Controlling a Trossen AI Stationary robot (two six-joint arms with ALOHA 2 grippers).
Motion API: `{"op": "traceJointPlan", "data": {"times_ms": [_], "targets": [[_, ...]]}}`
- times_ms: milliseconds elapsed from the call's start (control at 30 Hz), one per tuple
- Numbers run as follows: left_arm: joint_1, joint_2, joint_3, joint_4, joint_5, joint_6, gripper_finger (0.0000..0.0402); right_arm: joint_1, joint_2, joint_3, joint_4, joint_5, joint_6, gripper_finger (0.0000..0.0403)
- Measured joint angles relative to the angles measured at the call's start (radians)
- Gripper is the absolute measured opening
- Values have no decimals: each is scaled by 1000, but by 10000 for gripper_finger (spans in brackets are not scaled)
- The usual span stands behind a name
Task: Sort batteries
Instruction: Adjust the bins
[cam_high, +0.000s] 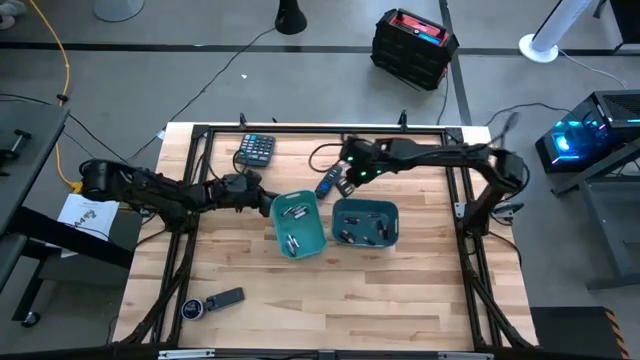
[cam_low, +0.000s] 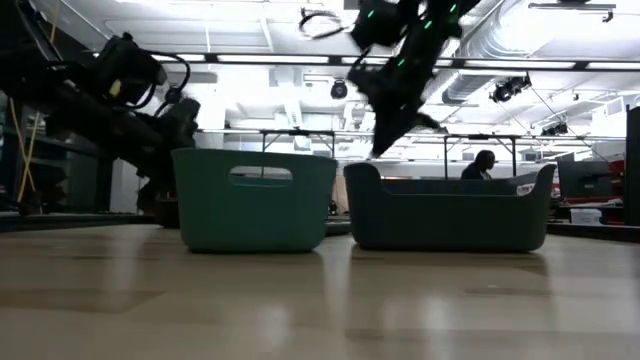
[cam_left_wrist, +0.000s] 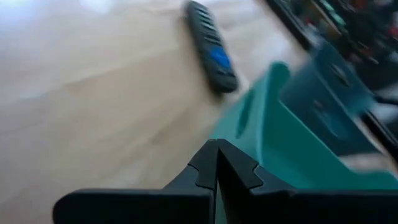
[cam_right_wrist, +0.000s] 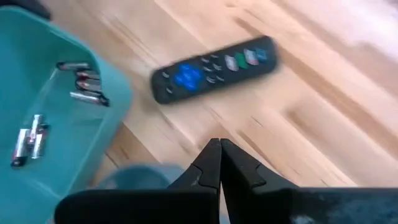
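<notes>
Two teal bins stand side by side mid-table: the left bin and the right bin. Small dark and silvery batteries lie in the left bin and in the right bin. My left gripper is shut with nothing in it, raised beside the left bin's left wall. My right gripper is shut on nothing too. It hangs in the air over the gap between the right bin's far rim and the black remote control.
The remote lies on the table just beyond the bins. A dark calculator sits toward the far left. Two small dark objects lie near the near left edge. Bare wood stretches in front of the bins.
</notes>
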Motion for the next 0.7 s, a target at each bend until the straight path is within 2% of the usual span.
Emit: {"op": "traceJointPlan", "data": {"times_ms": [100,167,233,333,467,533,600,700], "targets": [[-17,-37,-1,-27,102,2,0,14,-91,-3,-136,69,3,0],[-61,-67,-1,-60,125,-9,0,33,-155,-33,-223,109,29,0],[-127,-92,0,-103,98,-8,0,57,-226,-92,-290,124,80,0],[-222,-117,0,-214,-13,-15,0,107,-353,-228,-332,125,224,0],[-292,-146,0,-383,-172,-96,0,208,-520,-444,-285,99,476,0],[-306,-166,0,-467,-205,-175,0,269,-587,-540,-222,80,603,0],[-324,-185,0,-532,-168,-243,0,329,-636,-625,-149,69,707,0],[-383,-195,0,-565,-32,-337,0,402,-662,-710,-41,69,827,0]]}}
